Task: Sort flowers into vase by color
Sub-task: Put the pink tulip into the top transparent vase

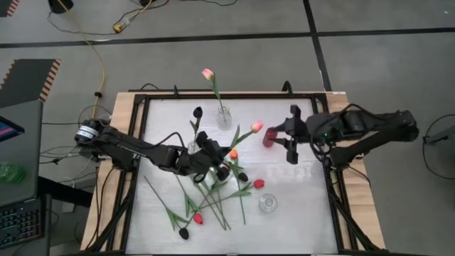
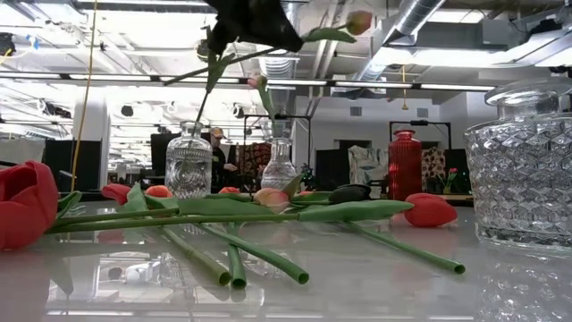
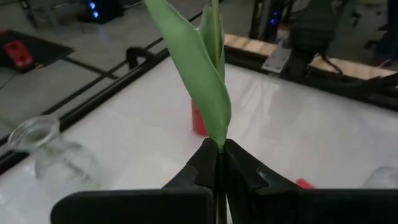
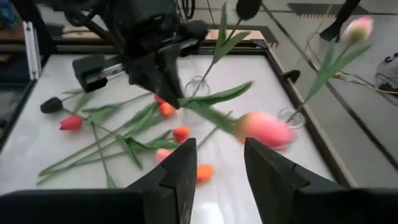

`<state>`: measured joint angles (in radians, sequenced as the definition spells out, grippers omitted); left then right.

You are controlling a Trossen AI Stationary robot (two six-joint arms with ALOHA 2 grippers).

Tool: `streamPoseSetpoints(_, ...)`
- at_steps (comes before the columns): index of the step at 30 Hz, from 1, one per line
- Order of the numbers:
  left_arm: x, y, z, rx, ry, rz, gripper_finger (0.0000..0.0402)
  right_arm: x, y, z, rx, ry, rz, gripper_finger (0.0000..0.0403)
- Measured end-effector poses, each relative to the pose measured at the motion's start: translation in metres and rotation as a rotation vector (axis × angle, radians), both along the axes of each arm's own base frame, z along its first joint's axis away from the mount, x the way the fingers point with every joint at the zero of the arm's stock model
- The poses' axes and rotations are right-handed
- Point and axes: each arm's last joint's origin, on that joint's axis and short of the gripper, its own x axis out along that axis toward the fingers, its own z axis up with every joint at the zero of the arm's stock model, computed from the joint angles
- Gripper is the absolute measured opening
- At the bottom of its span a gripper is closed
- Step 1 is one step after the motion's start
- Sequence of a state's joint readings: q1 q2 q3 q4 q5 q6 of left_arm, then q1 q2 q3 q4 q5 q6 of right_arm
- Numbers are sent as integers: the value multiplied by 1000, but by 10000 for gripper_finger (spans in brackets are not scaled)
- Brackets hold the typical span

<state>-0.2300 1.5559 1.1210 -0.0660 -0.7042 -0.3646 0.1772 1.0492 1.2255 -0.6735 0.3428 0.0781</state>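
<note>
My left gripper (image 1: 215,153) hangs over the middle of the table, shut on a pink tulip (image 1: 257,126) whose head points toward the red vase (image 1: 269,137). My right gripper (image 1: 291,143) is open and holds nothing, just right of the red vase; the blurred pink head (image 4: 264,129) shows beyond the tip of its right-hand finger. Another pink tulip (image 1: 207,73) stands in a glass vase (image 1: 224,117). A black tulip (image 1: 197,112) stands in a second glass vase (image 1: 192,146). Several red, orange and black tulips (image 1: 213,192) lie in a heap on the table. My left gripper pinches the pink tulip's stem (image 3: 217,142) between its two fingers, just where the long green leaves spring from it. The fingers (image 4: 163,74) come slanting down from the table's left. The tulip is lifted clear and slants up and rightward, head toward the red vase.
An empty glass vase (image 1: 267,204) stands near the table's front right, large in the low view (image 2: 523,179). A black frame (image 1: 334,185) edges the white table. Loose stems (image 2: 241,255) sprawl across the near left half. Cables lie on the floor beyond.
</note>
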Motion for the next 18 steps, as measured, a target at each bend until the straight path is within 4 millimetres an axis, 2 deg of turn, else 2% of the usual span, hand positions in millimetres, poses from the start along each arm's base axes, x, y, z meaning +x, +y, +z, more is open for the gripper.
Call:
streamPoseSetpoints(4, 7, 9, 9, 19, -68, -54, 0, -1, 0, -36, 56, -96, -19, 157)
streamPoseSetpoints(9, 12, 16, 22, 60, -165, -122, 0, 5, 1, -66, 93, -241, -20, 159)
streamPoseSetpoints(13, 15, 18, 30, 86, -224, -182, 0, 17, 3, -77, 102, -373, -11, 159)
streamPoseSetpoints(18, 16, 17, 32, 123, -232, -246, 0, 32, 6, -77, 75, -452, 3, 159)
